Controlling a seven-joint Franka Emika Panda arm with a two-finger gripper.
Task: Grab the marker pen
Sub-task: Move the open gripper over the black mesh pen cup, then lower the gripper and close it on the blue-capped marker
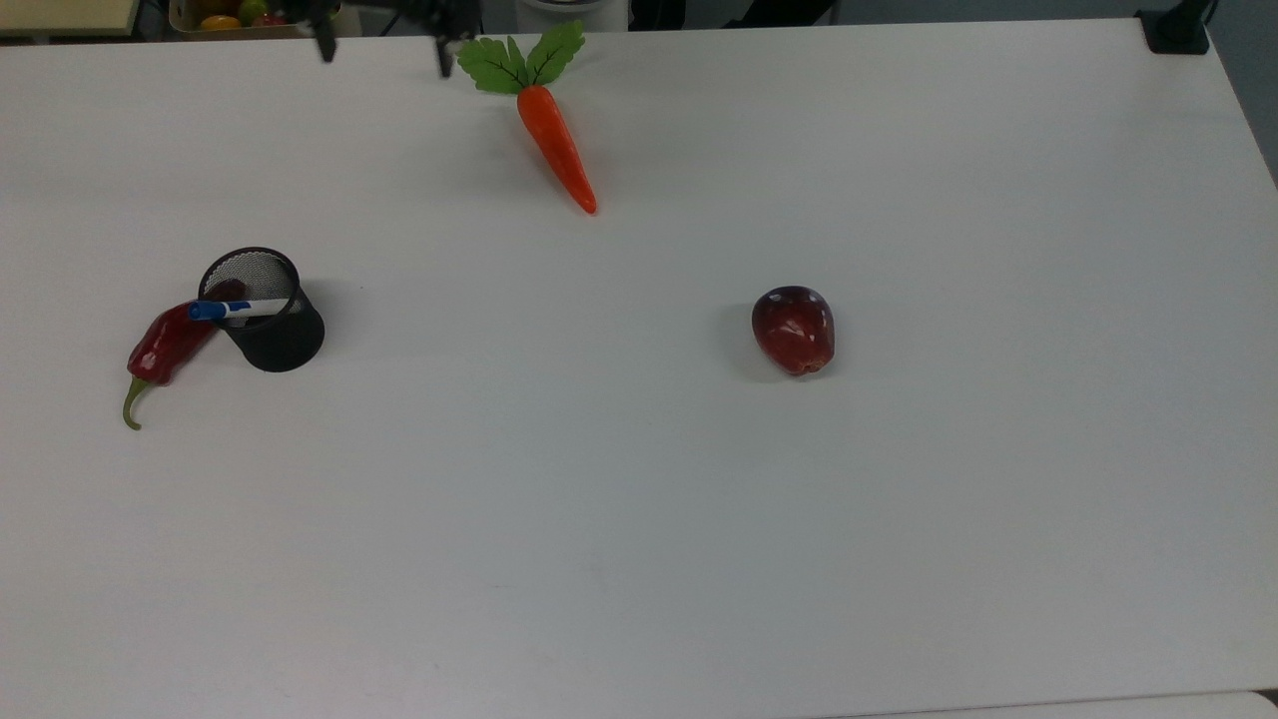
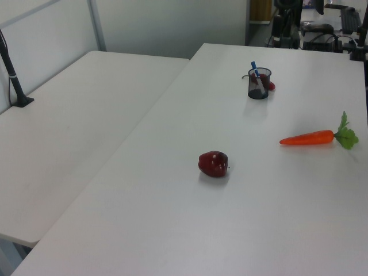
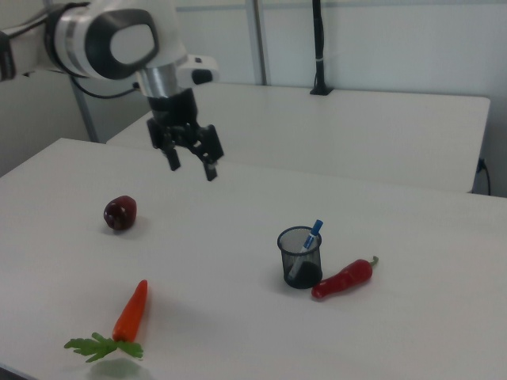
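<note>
Your gripper [image 3: 191, 162] hangs in the air above the white table [image 3: 238, 237], its two fingers spread wide with nothing between them. In the top view the gripper [image 1: 384, 48] shows at the upper edge, just to the top view's left of the carrot's green leaves.

The marker pen [image 3: 314, 233] is well apart from the gripper: in the right view it sits below and to the right view's right of the fingers, standing tilted in the black mesh cup [image 3: 300, 258] with its blue cap sticking up over the rim. In the top view the marker pen [image 1: 240, 309] leans across the mouth of the mesh cup [image 1: 268, 318], blue cap toward the top view's left, below and to the left of the gripper.

A red chilli pepper [image 3: 343, 278] lies touching the cup on the side away from the gripper. The carrot [image 3: 130, 310] lies on the table below the gripper in the right view, near the front edge. The red apple [image 3: 120, 213] rests down and to the right view's left of the fingers, farther from them than the cup is.

In the left view the marker pen [image 2: 256, 75] stands in the cup [image 2: 259, 84] toward the far end of the table.
</note>
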